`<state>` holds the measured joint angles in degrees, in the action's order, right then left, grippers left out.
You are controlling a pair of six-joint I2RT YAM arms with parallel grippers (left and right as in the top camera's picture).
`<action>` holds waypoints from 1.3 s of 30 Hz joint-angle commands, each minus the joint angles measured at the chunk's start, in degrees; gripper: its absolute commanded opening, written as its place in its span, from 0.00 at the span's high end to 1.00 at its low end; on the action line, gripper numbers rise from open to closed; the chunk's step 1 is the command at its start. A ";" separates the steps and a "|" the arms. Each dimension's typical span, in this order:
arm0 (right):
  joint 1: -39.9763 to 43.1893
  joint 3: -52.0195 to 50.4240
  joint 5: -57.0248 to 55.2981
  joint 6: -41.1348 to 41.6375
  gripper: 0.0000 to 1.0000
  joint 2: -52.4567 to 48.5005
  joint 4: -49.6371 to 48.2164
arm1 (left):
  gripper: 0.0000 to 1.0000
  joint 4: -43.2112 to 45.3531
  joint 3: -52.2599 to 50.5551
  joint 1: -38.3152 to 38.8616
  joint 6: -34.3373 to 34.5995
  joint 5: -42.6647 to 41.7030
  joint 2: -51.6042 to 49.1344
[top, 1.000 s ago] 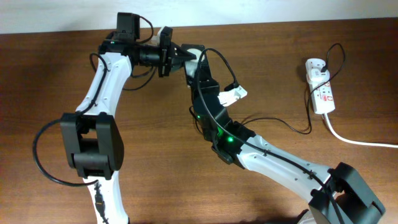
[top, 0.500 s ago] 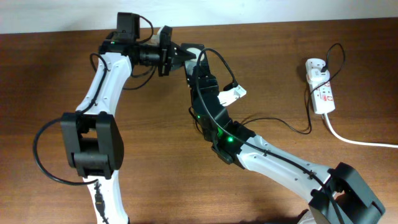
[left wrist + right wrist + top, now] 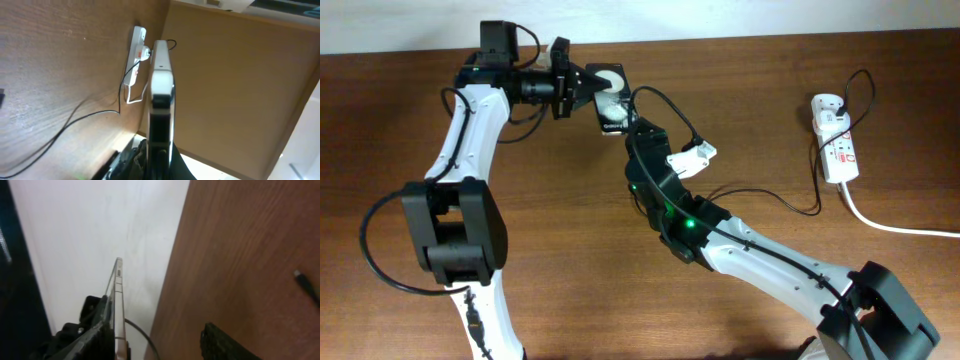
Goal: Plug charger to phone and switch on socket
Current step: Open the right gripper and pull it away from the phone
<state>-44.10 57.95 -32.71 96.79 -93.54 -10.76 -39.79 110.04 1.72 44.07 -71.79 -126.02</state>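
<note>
Left claw (image 3: 588, 88) grips the phone (image 3: 613, 95) on edge near the back of the table (image 3: 570, 250); right claw (image 3: 632, 122) sits beside it, about half open. Charger plug (image 3: 303, 280) lies loose on the wood: best fetch it, then line up squarely with the port.

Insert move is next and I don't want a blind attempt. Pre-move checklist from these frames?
1. phone clamped in left hand: ok.
2. charger tip held by right hand: not ok, the tip lies on the table.
3. right hand looks open and empty, ready to grasp: ok.
4. Phone port facing right hand: cannot tell, the port doesn't show.
5. socket switch on: cannot tell.
</note>
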 commanded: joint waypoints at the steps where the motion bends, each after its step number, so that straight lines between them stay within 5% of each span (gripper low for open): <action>1: -0.52 0.87 0.13 -1.01 0.40 0.59 3.34 | 1.00 0.26 0.04 -1.51 -1.40 -2.12 0.09; 13: -0.46 0.87 -1.66 -1.01 0.39 2.78 18.49 | 1.00 -0.13 0.04 -3.45 -3.89 -2.12 0.09; 17: -0.42 0.87 -1.60 -3.89 0.30 2.86 21.92 | 1.00 -0.15 0.04 -3.76 -3.89 -2.12 0.09; 23: -0.42 0.87 -1.14 -6.10 0.29 2.86 25.88 | 1.00 -0.15 0.04 -3.76 -3.89 -2.12 0.09; 33: -0.42 0.87 3.28 -22.38 0.27 2.86 28.61 | 1.00 -0.15 0.04 -3.76 -3.89 -2.10 0.09; 39: -0.42 0.90 12.98 -47.04 0.07 2.91 30.86 | 1.00 -0.15 0.04 -3.76 -3.89 -2.10 0.09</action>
<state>-44.10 58.67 -25.71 63.88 -92.18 18.96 -40.01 109.73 -1.69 41.34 -71.16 -126.04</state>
